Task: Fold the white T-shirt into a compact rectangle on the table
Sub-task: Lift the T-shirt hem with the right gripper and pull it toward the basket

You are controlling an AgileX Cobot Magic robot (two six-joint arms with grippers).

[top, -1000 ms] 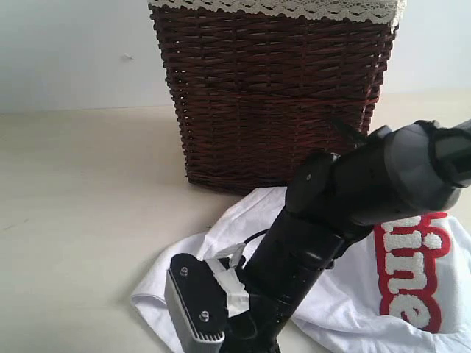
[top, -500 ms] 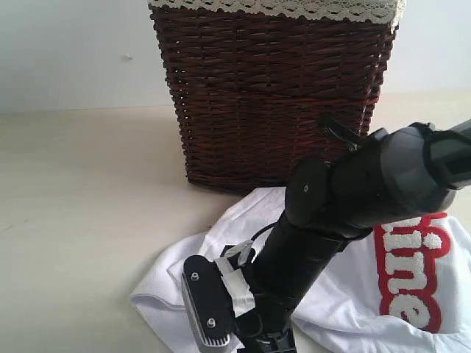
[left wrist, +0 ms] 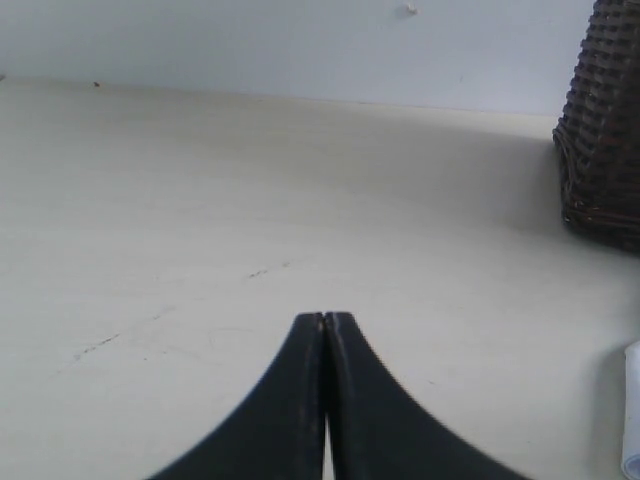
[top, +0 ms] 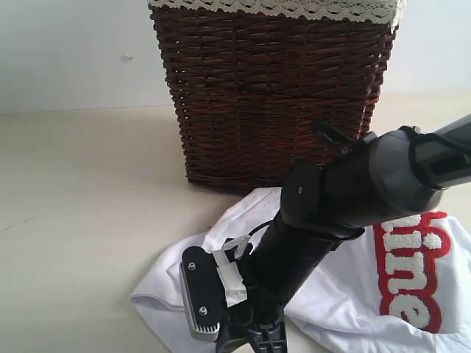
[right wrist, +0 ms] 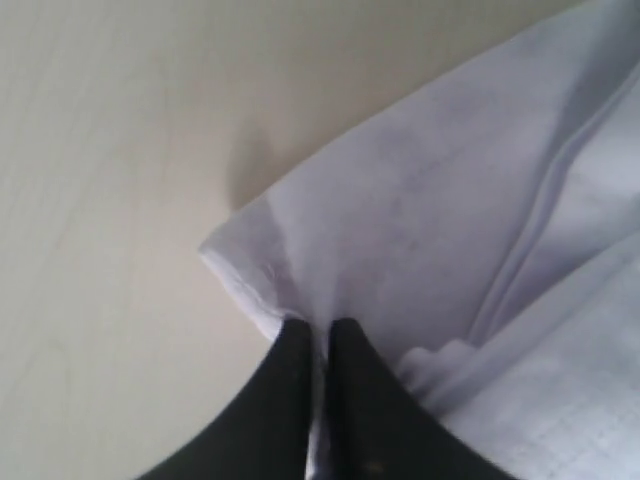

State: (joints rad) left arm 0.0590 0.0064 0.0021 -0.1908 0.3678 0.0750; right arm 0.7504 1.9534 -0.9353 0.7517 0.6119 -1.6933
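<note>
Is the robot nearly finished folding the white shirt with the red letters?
No. Done: no neat fold shows; the white cotton T-shirt lies crumpled on the beige table. In hand: the right gripper pinches its edge; the left gripper is shut, empty. Left: all the folding into a rectangle.

Light is bright, soft and even in all three views, with no hard glare. In the right wrist view the white T-shirt (right wrist: 430,200) reads faintly bluish-grey. A soft shadow lies on the table (right wrist: 110,170) just beyond the cloth's corner, ahead of the right gripper (right wrist: 318,335), whose dark fingers are blurred and featureless. In the left wrist view the left gripper (left wrist: 325,322) is likewise a near-black silhouette, a little soft. The table ahead of it is evenly lit, with faint shade at the foot of the wicker basket (left wrist: 605,130). The exterior view is mildly soft; the right arm (top: 368,187) shows dull highlights, and the shirt beneath it is close to washed out.
</note>
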